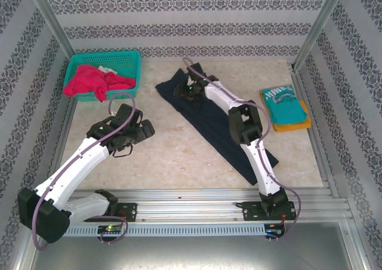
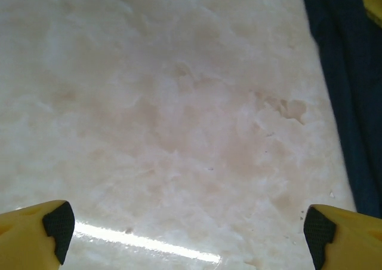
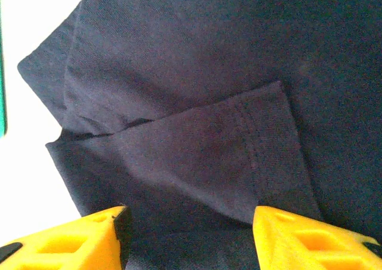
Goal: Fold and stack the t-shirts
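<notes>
A large dark navy t-shirt point(image 1: 206, 120) lies in a long diagonal strip across the middle of the table. My right gripper point(image 1: 181, 91) hovers over its far left end, open. In the right wrist view the fingers point(image 3: 89, 240) straddle the navy cloth point(image 3: 197, 61), where a sleeve point(image 3: 239, 156) lies folded over the body. My left gripper point(image 1: 145, 128) stands wide open above bare table left of the shirt, with nothing between its fingertips point(image 2: 57, 225). The navy edge point(image 2: 352, 109) runs along that view's right side. A teal t-shirt point(image 1: 282, 101) rests folded on an orange one point(image 1: 298, 123) at the right.
A teal mesh basket point(image 1: 128, 60) at the back left holds a crumpled pink-red t-shirt point(image 1: 92, 82). Patterned walls and metal posts close in the table on three sides. A metal rail point(image 1: 197, 195) carrying both arm bases runs along the near edge.
</notes>
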